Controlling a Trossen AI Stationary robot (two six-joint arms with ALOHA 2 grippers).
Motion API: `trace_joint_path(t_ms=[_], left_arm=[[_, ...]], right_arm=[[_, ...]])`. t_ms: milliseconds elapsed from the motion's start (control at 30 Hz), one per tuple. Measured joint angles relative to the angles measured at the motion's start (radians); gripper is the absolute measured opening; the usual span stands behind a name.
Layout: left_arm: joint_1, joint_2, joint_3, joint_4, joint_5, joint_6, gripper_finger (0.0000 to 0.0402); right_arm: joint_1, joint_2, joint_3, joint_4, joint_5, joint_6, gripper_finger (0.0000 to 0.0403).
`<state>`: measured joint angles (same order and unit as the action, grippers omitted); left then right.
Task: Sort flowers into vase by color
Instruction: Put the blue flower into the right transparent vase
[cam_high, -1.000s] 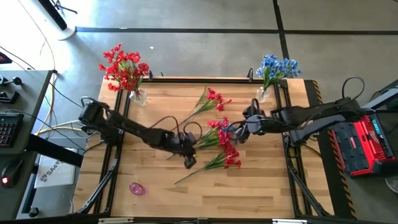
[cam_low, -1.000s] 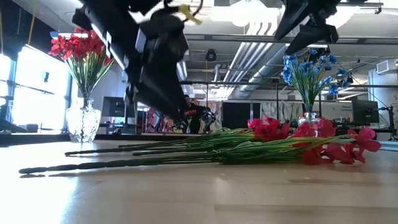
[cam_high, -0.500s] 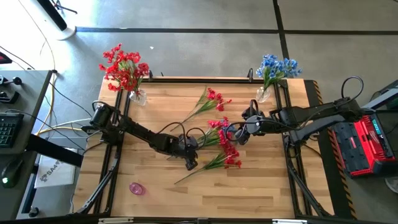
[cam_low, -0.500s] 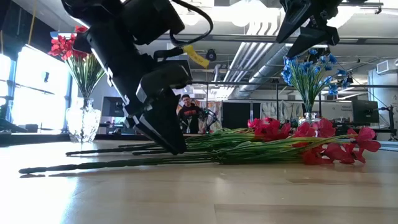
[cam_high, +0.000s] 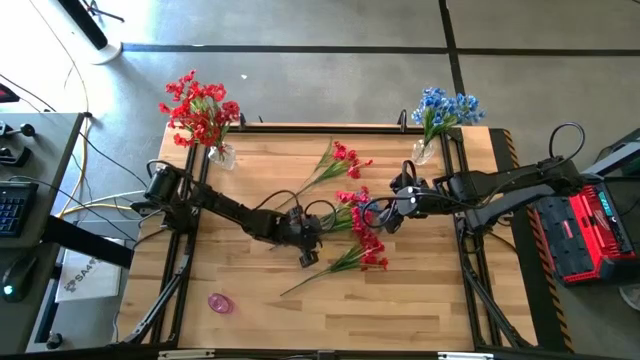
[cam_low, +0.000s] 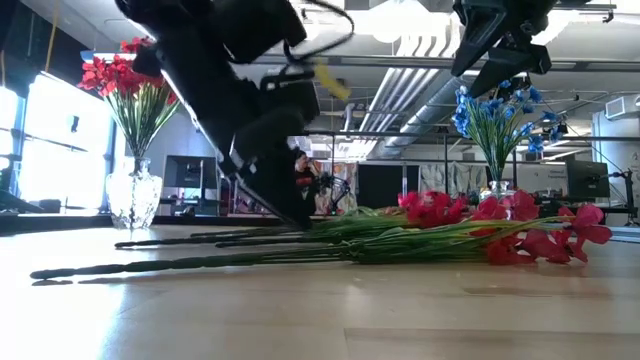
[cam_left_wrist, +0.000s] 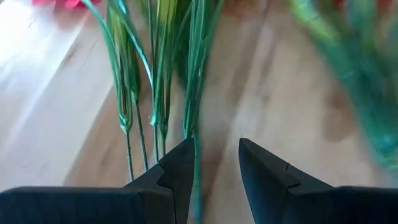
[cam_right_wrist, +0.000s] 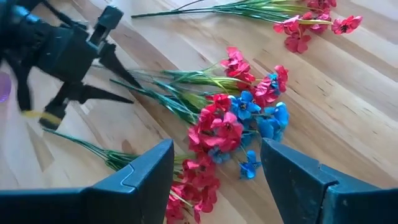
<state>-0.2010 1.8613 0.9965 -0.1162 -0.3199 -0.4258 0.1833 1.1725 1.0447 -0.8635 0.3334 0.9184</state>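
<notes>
Several loose sprays lie flat on the wooden table: one red spray (cam_high: 340, 160) toward the far side, a mixed bunch of red and light blue blooms (cam_right_wrist: 242, 118) in the middle, and another red spray (cam_high: 355, 260) nearer. My left gripper (cam_left_wrist: 214, 158) is open and low at the table, at the cut ends of the bunch's green stems (cam_left_wrist: 158, 74). My right gripper (cam_right_wrist: 217, 168) is open and hovers above the bunch's blooms. A glass vase of red flowers (cam_high: 205, 115) stands at the far left corner, and a vase of blue flowers (cam_high: 440, 110) at the far right. My left gripper comes at the stem ends slanting down from the table's left. One thin green stem (cam_left_wrist: 194, 186) runs along the inner side of one finger (cam_left_wrist: 180, 171). I cannot tell whether it touches it.
A small pink object (cam_high: 220, 302) lies near the table's near left corner. Bare wood (cam_high: 430, 290) stretches along the near side and right of the sprays. People and room clutter show beyond the far edge in the low view.
My left gripper has come down to the table at the stem ends of the middle bunch. The flowers and my right gripper have stayed where they were.
</notes>
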Motion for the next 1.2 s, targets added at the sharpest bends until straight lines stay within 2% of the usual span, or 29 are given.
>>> trace_joint_path(t_ms=[267, 467, 633, 767, 933, 1033, 1133, 1200], left_arm=[[0.065, 0.008, -0.001, 0.003, 0.102, 0.072, 0.0113], [0.064, 0.008, -0.001, 0.001, 0.112, 0.099, 0.0113], [0.065, 0.046, 0.003, 0.009, 0.188, 0.116, 0.0109], [0.065, 0.065, 0.004, 0.009, 0.191, 0.092, 0.0079], [0.071, 0.050, 0.003, 0.002, 0.208, 0.030, 0.0010], [0.087, 0.015, -0.002, -0.004, 0.309, -0.003, 0.0008], [0.122, -0.045, -0.003, 0.018, 0.567, -0.080, 0.0003], [0.152, -0.092, -0.002, 0.041, 0.703, -0.141, 0.0002]], right_arm=[[0.000, 0.000, 0.000, -0.002, 0.014, 0.002, 0.0227], [0.000, 0.000, 0.000, -0.005, 0.018, 0.008, 0.0227], [0.000, 0.000, 0.000, -0.003, 0.035, 0.018, 0.0227], [0.000, 0.000, 0.000, -0.001, 0.036, 0.028, 0.0227], [0.002, 0.000, 0.000, -0.003, 0.033, 0.067, 0.0227], [0.003, -0.006, 0.000, -0.017, 0.032, 0.098, 0.0227], [0.003, -0.031, 0.000, -0.022, 0.031, 0.102, 0.0227], [0.003, -0.053, 0.000, -0.018, 0.031, 0.102, 0.0227]])
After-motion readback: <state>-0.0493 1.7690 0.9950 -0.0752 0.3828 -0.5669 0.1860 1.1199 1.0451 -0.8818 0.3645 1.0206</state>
